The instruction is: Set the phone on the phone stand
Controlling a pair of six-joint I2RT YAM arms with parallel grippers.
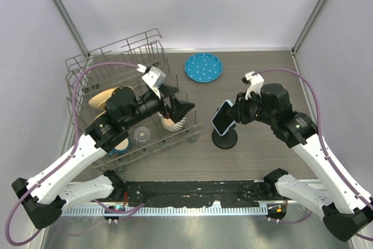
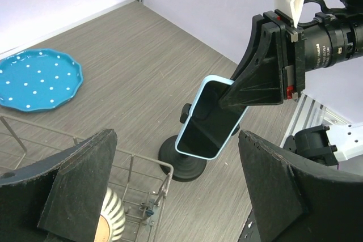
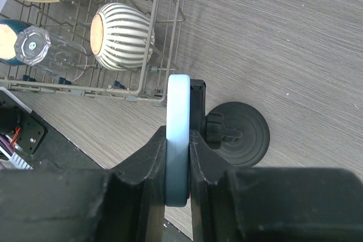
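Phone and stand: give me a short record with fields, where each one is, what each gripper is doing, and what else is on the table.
phone: tilted, held in the air right over the stand
stand: black, round base on the table, just right of the dish rack
phone seated on stand: cannot tell
right gripper: shut on the phone, one finger on each face
left gripper: open, holding nothing, above the rack's right end
also there: blue dotted plate at the far side

Glossy phone (image 2: pixel 205 122), matt black stand (image 2: pixel 177 161)
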